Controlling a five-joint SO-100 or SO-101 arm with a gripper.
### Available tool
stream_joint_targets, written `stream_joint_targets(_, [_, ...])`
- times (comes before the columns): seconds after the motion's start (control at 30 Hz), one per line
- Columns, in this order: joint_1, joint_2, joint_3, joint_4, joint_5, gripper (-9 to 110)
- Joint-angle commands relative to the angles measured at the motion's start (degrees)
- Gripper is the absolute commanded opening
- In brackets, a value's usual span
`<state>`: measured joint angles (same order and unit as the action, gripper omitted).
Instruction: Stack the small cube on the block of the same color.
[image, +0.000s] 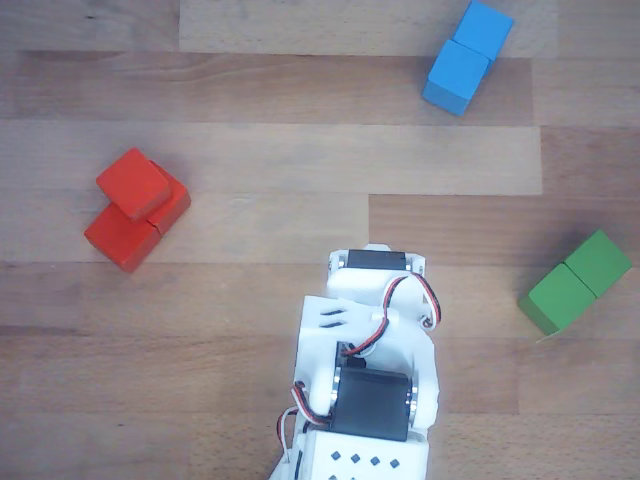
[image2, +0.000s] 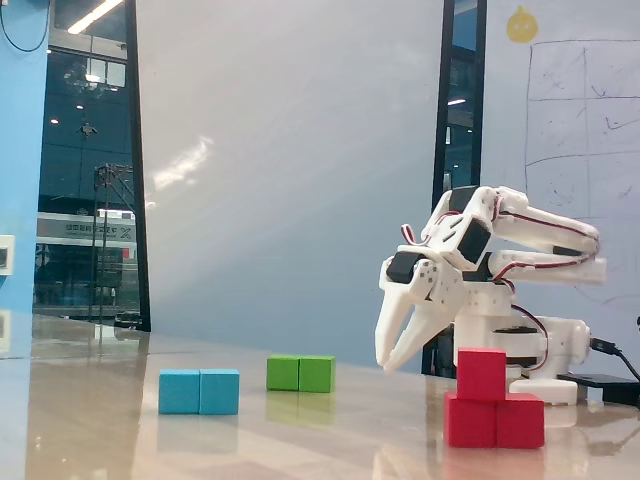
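1. In the fixed view, the small cube (image2: 481, 373) sits on the block (image2: 495, 421), at the bench's (image2: 300, 440) right.
2. Two more oblong blocks lie left: one nearer (image2: 199, 391), one farther back (image2: 300, 373).
3. The gripper (image2: 385, 362) hangs above the bench, between them and the stack.

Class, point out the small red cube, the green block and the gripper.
Small red cube (image: 133, 183), other view: centre of its top face.
Green block (image2: 300, 373), fixed view: front face at the seam.
Gripper (image2: 386, 363), fixed view: midway between its fingertips.
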<state>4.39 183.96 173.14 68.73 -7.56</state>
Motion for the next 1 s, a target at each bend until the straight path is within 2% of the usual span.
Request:
stream_joint_targets(0.0, [0.0,6.9,0.1,3.6,0.3,0])
stream_joint_targets(0.37, [-0.5,14.2,1.6,6.0,0.3,0])
stream_joint_targets(0.97, [-0.7,14.1,1.7,6.0,0.3,0])
